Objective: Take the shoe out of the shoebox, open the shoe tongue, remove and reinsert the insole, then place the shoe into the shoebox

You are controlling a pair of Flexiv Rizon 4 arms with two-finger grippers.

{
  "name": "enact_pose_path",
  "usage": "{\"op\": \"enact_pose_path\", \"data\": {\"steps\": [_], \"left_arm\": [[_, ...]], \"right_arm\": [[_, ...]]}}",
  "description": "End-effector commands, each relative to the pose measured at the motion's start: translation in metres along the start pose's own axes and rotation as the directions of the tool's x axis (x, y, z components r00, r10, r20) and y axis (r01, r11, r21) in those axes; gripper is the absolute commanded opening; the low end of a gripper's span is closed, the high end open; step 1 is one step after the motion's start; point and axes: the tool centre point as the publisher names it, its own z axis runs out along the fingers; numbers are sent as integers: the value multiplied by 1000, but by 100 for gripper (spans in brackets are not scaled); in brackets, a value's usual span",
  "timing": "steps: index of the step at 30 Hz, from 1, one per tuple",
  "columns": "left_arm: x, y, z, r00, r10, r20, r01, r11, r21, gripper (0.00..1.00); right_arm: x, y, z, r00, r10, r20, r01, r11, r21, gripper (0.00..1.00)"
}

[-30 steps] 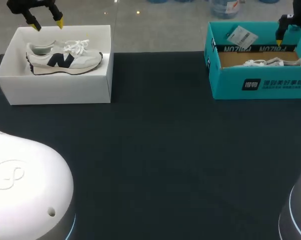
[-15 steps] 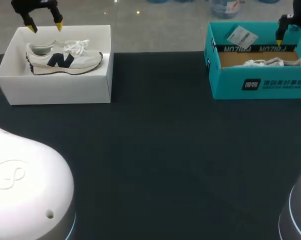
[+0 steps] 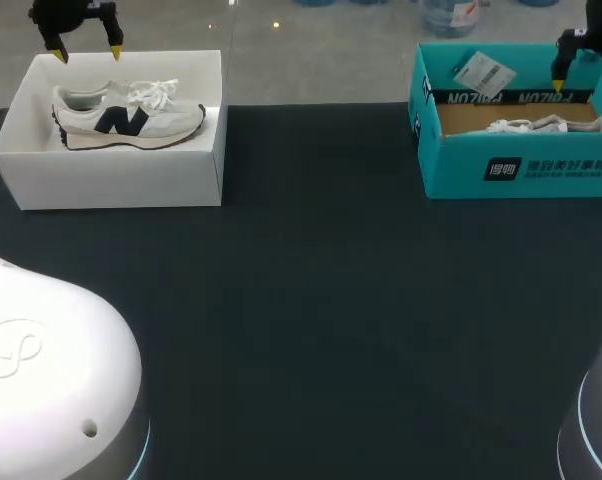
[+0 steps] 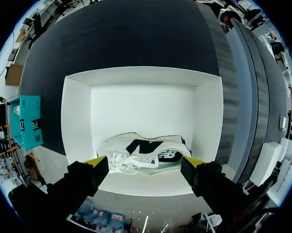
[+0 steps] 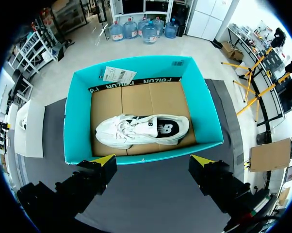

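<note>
A white sneaker (image 3: pixel 126 115) with a dark logo stands on its sole in the white shoebox (image 3: pixel 111 180) at the far left. My left gripper (image 3: pixel 86 52) hangs open above the box's far edge; in the left wrist view the sneaker (image 4: pixel 143 153) lies below the open gripper (image 4: pixel 145 162). A second white shoe (image 3: pixel 536 125) lies in the teal shoebox (image 3: pixel 516 165) at the far right. My right gripper (image 3: pixel 588 85) hovers open over that box. The right wrist view shows this shoe (image 5: pixel 141 130) on the cardboard floor ahead of the open gripper (image 5: pixel 153 160).
The table (image 3: pixel 321 300) is dark. A white paper tag (image 3: pixel 481 70) leans on the teal box's far wall (image 5: pixel 136 65). My two arm bases (image 3: pixel 51 380) fill the near corners.
My left gripper has drifted slightly left and toward the far edge of the white box. The right arm and both shoes have not moved.
</note>
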Motion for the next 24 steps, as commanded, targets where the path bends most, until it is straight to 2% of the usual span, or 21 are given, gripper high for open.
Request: {"op": "enact_pose_path", "data": {"steps": [1,5,9,11,14,24], "left_arm": [[5,18,22,999,-43,3,43,999,24,100],[16,35,30,998,-66,-4,66,998,23,100],[27,54,48,995,-77,-58,78,997,21,100],[32,61,53,997,-70,-34,71,996,47,100],[39,71,63,998,-47,-50,50,997,62,100],[81,86,79,995,-10,-98,18,996,84,100]], "right_arm": [[0,0,0,1000,0,0,0,1000,-1,100],[0,0,0,1000,0,0,0,1000,-1,100],[0,0,0,1000,0,0,0,1000,-1,100],[0,0,0,1000,0,0,0,1000,-1,100],[0,0,0,1000,0,0,0,1000,-1,100],[0,0,0,1000,0,0,0,1000,-1,100]]}}
